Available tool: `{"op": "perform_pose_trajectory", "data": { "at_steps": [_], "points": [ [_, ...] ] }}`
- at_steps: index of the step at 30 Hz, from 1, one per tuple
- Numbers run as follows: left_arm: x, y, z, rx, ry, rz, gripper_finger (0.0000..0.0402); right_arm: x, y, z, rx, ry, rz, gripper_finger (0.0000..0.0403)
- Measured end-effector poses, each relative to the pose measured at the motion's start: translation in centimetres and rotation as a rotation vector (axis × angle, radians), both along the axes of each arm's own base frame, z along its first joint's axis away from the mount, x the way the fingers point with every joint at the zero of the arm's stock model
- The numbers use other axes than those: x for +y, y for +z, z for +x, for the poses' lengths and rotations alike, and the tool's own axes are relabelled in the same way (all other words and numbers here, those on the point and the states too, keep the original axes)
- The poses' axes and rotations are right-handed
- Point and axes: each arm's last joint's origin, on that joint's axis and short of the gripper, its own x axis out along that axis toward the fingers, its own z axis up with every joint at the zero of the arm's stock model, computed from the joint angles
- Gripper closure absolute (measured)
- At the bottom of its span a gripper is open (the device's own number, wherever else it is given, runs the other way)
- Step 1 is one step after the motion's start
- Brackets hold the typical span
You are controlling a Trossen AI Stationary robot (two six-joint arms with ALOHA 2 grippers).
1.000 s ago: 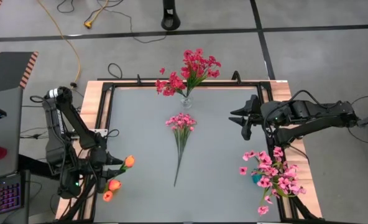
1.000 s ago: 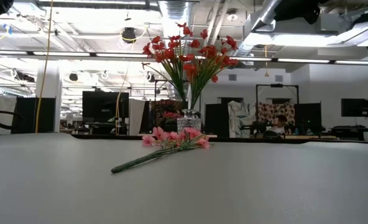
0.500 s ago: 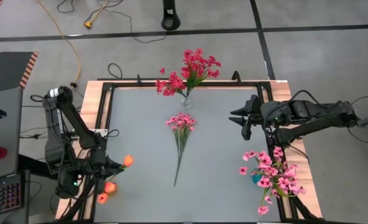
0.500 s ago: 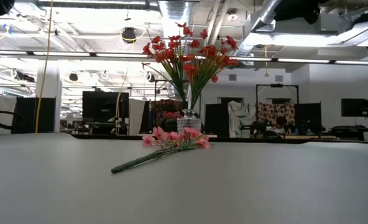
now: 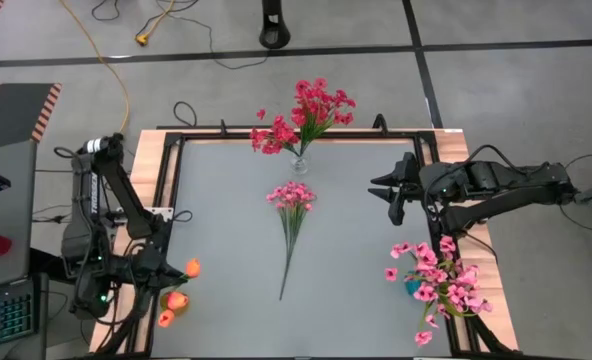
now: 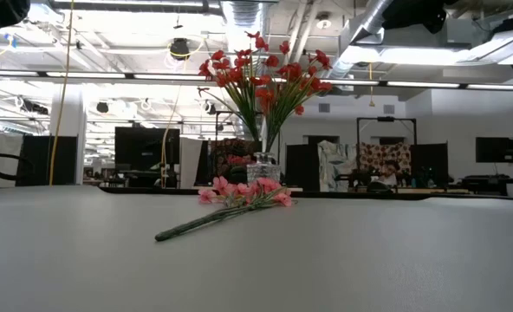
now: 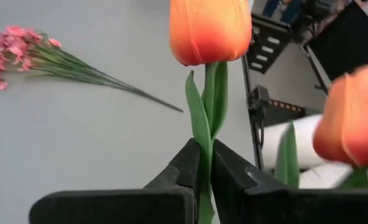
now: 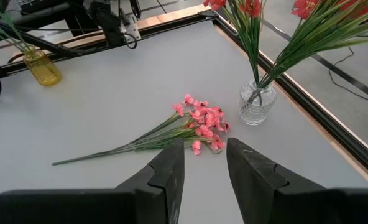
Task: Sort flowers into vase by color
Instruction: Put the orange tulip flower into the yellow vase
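Overhead, ducts (image 6: pixel 239 13) (grey table (image 6: pixel 326 260) below)

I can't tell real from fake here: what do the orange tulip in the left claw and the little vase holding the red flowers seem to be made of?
Orange tulip: probably plastic or coated fabric; the petals look smooth and waxy, the stem evenly green. The left gripper is shut on its stem. Vase: clear glass or clear plastic with a cut, faceted pattern; the stems show through it.

A loose spray of light pink artificial flowers (image 5: pixel 292 193) on thin green stems lies flat at the middle of the grey tabletop (image 5: pixel 236 220). Deep magenta-red flowers (image 5: pixel 306 115) stand upright in a clear glass vase (image 5: pixel 299 163) at the far edge. More pink flowers (image 5: pixel 438 280) stand at the right edge, and orange tulip-like buds (image 5: pixel 176 298) at the left edge.
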Motion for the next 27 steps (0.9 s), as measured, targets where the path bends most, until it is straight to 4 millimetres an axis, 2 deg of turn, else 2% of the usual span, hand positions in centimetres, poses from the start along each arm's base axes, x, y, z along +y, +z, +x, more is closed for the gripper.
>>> {"op": "perform_pose_trajectory", "data": {
  "at_steps": [11,22,27],
  "points": [
    [0.0,-0.2,-1.3,0.025,-0.001,-0.067,0.0383,0.0,0.0,0.0,0.000,0.000,0.000,0.0255],
    [0.1,0.2,-1.5,-0.140,0.042,-0.044,0.0309,0.0,0.0,0.0,0.000,0.000,0.000,0.0255],
    [0.0,0.2,-1.7,-0.118,0.034,-0.067,0.0287,0.0,0.0,0.0,0.000,0.000,0.000,0.0255]
  ]
}}
